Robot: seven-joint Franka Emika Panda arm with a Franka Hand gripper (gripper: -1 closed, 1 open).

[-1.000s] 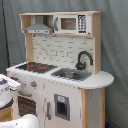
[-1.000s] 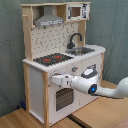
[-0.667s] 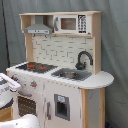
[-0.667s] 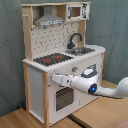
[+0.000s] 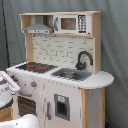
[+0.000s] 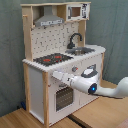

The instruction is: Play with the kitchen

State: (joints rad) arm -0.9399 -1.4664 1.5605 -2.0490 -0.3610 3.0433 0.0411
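Nearest in the second exterior view: wooden table (image 6: 107,112) surface, with the white robot arm (image 6: 102,90) reaching in from the second exterior view's right. Claw (image 6: 56,76) at the arm's tip, pointed toward the second exterior view's left, positioned against the front panel of the kitchen (image 6: 60,55), just above the oven door (image 6: 63,96) and near the knobs (image 6: 74,69). Claw opening: cannot tell; contact with the panel likewise unclear.

Behind the arm: kitchen standing upright on the table, white body with pale-wood edges. On the worktop: black-red hob (image 6: 52,59) toward the second exterior view's left, silver sink (image 6: 80,50) toward the second exterior view's right, black faucet (image 6: 73,40) curved over the sink.

Higher up: grey hood (image 6: 49,20) above the hob, small microwave (image 6: 76,11) beside it under the top shelf.

In the first exterior view: part of the arm at the first exterior view's left edge, in front of the kitchen's lower left. Farthest back: grey curtain (image 5: 116,45).
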